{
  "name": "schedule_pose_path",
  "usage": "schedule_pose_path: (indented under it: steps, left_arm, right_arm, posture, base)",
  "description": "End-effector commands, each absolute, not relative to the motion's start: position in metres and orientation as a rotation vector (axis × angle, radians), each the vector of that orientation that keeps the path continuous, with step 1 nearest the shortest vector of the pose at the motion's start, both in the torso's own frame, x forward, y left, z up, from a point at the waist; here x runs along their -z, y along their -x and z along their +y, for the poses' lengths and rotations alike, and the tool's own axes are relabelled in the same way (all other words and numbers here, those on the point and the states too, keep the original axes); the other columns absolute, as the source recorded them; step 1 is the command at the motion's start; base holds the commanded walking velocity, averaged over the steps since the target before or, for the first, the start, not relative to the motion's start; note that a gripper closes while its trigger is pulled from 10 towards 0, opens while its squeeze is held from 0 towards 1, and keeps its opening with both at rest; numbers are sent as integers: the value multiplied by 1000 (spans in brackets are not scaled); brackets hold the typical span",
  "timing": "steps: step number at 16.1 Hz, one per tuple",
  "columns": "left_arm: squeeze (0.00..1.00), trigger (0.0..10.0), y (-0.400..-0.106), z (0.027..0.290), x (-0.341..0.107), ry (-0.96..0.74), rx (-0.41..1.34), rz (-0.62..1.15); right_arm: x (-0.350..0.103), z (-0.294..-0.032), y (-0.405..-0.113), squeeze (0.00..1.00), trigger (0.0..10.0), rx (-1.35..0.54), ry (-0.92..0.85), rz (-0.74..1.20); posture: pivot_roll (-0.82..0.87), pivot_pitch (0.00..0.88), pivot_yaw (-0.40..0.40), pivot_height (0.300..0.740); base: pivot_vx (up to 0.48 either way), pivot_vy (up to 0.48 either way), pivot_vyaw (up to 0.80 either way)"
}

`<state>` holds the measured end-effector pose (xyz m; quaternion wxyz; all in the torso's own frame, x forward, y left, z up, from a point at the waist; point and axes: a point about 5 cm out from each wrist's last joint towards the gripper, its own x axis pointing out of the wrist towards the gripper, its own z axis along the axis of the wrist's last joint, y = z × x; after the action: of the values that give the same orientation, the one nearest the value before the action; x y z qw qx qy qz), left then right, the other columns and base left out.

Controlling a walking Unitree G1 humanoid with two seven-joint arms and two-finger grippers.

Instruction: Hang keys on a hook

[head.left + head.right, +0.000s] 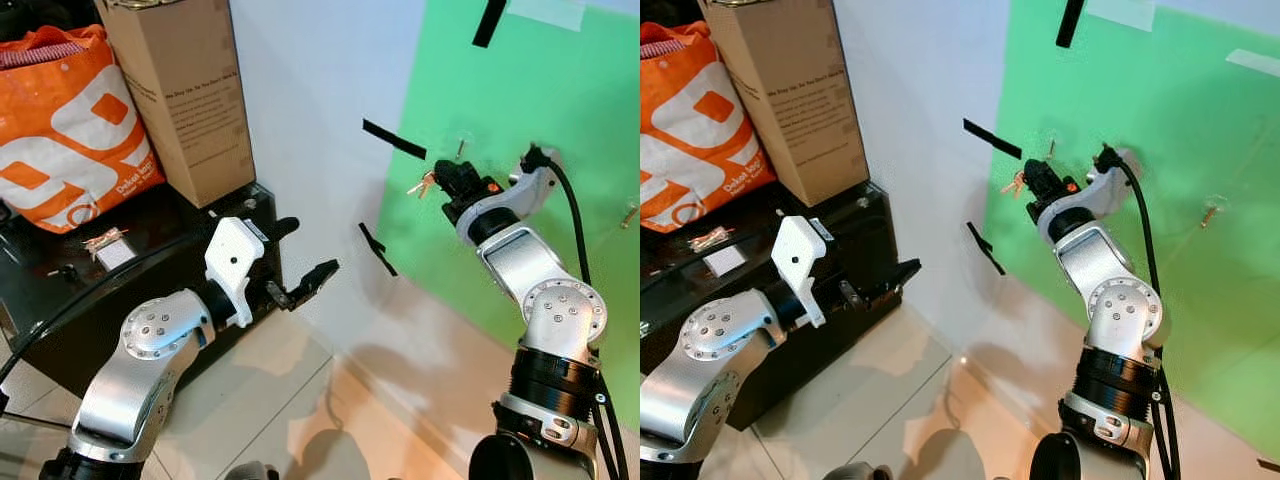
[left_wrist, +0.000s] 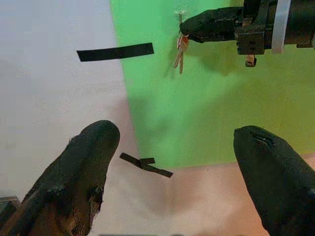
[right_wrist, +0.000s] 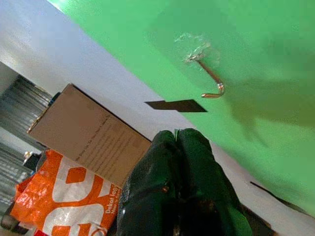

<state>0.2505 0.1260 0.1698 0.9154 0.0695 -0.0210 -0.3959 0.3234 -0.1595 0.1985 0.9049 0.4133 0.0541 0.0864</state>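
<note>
A small bunch of brass keys dangles from the tips of my right gripper, which is shut on it, raised against the green wall panel. A thin metal hook sticks out of the panel just above the keys; I cannot tell whether the key ring touches the hook. In the right wrist view the fingers are pressed together below the hook. My left gripper hangs open and holds nothing, low at the left, away from the wall.
A second hook sits further right on the panel. Black tape strips mark the white wall. A black cabinet at the left carries an orange bag and a cardboard box. Tiled floor lies below.
</note>
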Motion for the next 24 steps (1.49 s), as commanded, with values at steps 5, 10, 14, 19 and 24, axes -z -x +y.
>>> schedule_pose_path:
  steps: [5,10,14,19,24]
  left_arm:
    - [0,10000,-249,124,-175,-151,828,-61]
    - [0,10000,-250,124,-176,-152,831,-59]
    - [0,10000,-250,124,-176,-155,832,-56]
    - [0,10000,-250,123,-174,-160,833,-51]
    - [0,10000,-249,123,-174,-164,836,-47]
  right_arm:
    - [-216,-163,-326,0,10000,-184,-925,24]
    - [-221,-167,-329,0,10000,-157,-945,-8]
    - [-214,-170,-334,0,10000,-70,-903,21]
    - [-209,-166,-335,0,10000,-44,-759,52]
    - [-206,-165,-336,0,10000,-33,-742,65]
  posture:
    - [-7,0,-3,740]
    - [-8,0,1,740]
    - [-7,0,2,740]
    - [-7,0,2,740]
    - [-8,0,2,740]
  base:
    - [0,0,0]
    - [0,0,0]
    - [0,0,0]
    - [0,0,0]
    - [0,0,0]
